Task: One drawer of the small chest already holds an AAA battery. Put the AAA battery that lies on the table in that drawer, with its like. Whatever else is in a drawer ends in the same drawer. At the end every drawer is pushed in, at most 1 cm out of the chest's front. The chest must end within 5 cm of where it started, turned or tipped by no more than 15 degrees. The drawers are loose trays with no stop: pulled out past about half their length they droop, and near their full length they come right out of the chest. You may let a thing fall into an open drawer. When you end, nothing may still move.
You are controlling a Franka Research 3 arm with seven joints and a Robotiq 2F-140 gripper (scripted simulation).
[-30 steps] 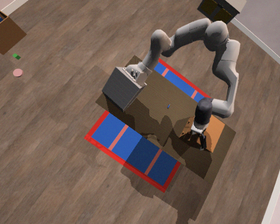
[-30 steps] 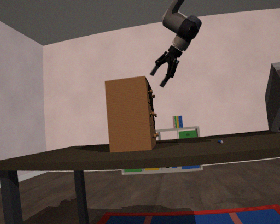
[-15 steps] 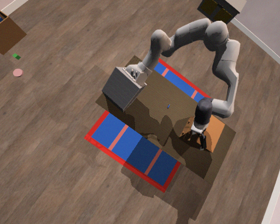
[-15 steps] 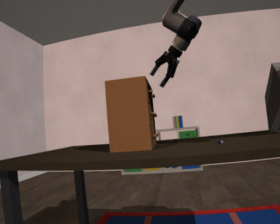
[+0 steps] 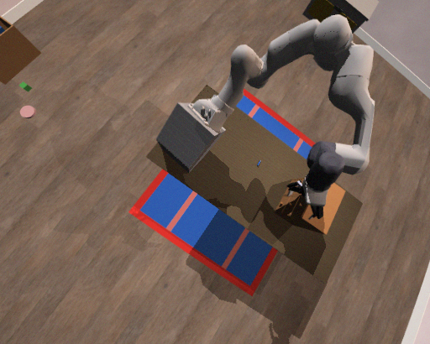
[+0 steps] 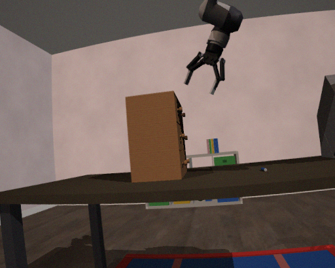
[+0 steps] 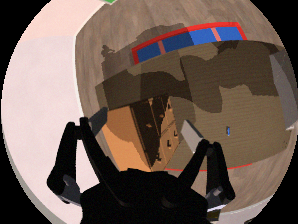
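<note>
One chest (image 6: 154, 137) with three knobbed drawers and one AAA battery (image 6: 264, 169) sit on the worktop (image 6: 283, 178). The gripper (image 6: 201, 82) hangs above, jaws apart and empty.

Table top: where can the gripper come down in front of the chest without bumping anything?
The stretch between the chest front with its knobs and the AAA battery looks bare, as does the strip from battery to the grey pedestal. It is tight only at the chest's knobs. The gripper hangs above, jaws open and empty.
</note>
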